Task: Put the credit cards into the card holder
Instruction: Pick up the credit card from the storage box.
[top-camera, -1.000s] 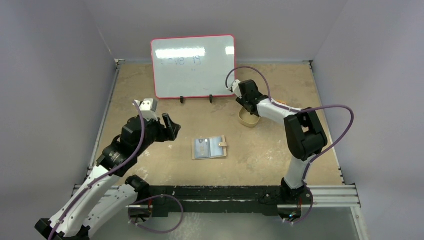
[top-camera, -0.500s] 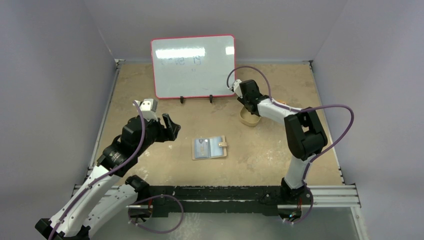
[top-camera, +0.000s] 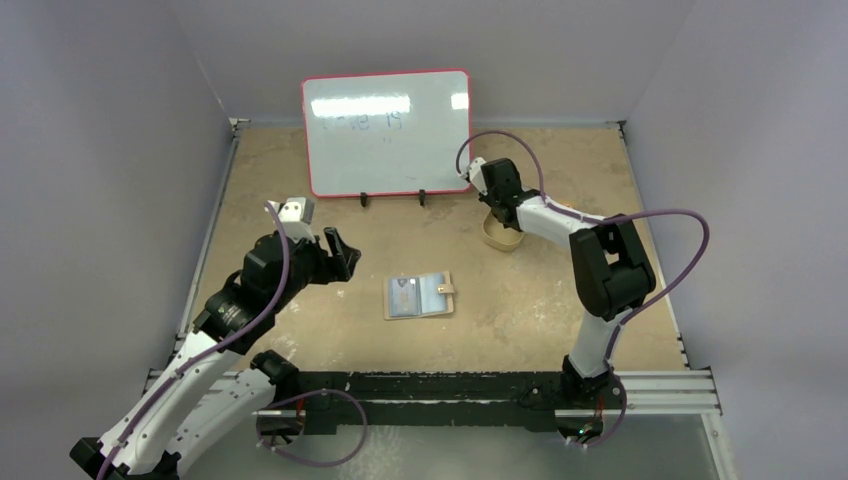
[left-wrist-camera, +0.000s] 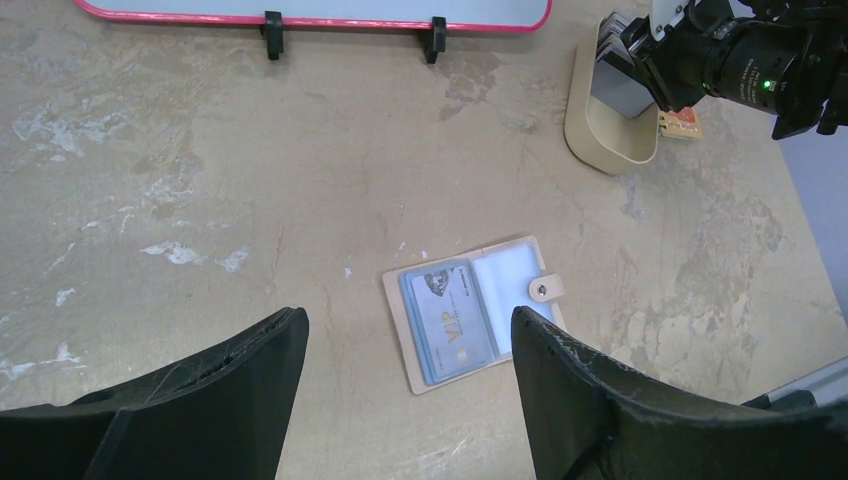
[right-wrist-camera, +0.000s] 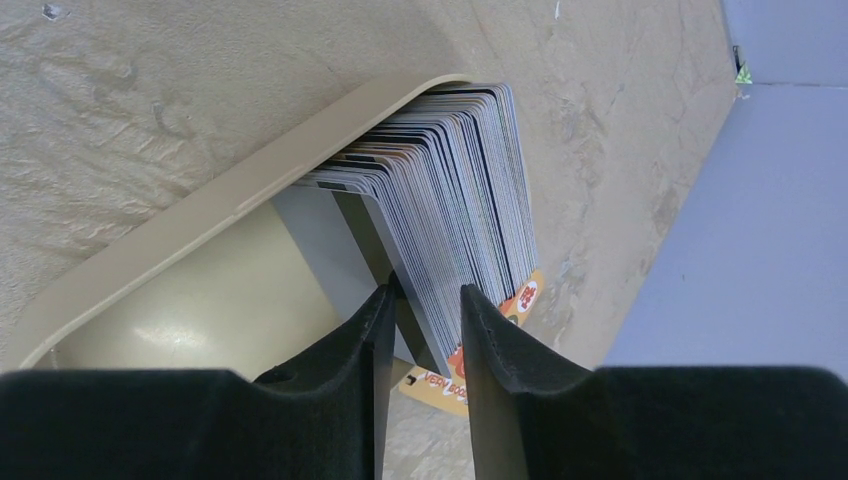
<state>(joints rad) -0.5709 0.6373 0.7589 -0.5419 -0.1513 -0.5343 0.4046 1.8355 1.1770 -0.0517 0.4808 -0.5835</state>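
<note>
The tan card holder (top-camera: 419, 296) lies open on the table, snap tab to the right; in the left wrist view (left-wrist-camera: 470, 312) a light blue card (left-wrist-camera: 452, 325) sits in its left sleeve. A thick stack of credit cards (right-wrist-camera: 450, 180) stands on edge in a tan oval dish (right-wrist-camera: 200, 220), which also shows from above (top-camera: 497, 240). My right gripper (right-wrist-camera: 425, 295) reaches down into the dish (left-wrist-camera: 600, 140), its jaws a narrow gap apart, straddling several cards at the near end of the stack. My left gripper (top-camera: 335, 250) hovers left of the holder, wide open and empty (left-wrist-camera: 408, 318).
A pink-framed whiteboard (top-camera: 387, 130) stands on black feet at the back. An orange printed card (right-wrist-camera: 440, 385) lies on the table beside the dish. Grey walls close in the table on three sides.
My right gripper has shifted slightly to the right, and the dish has moved with it. The left arm and the card holder have not moved.
</note>
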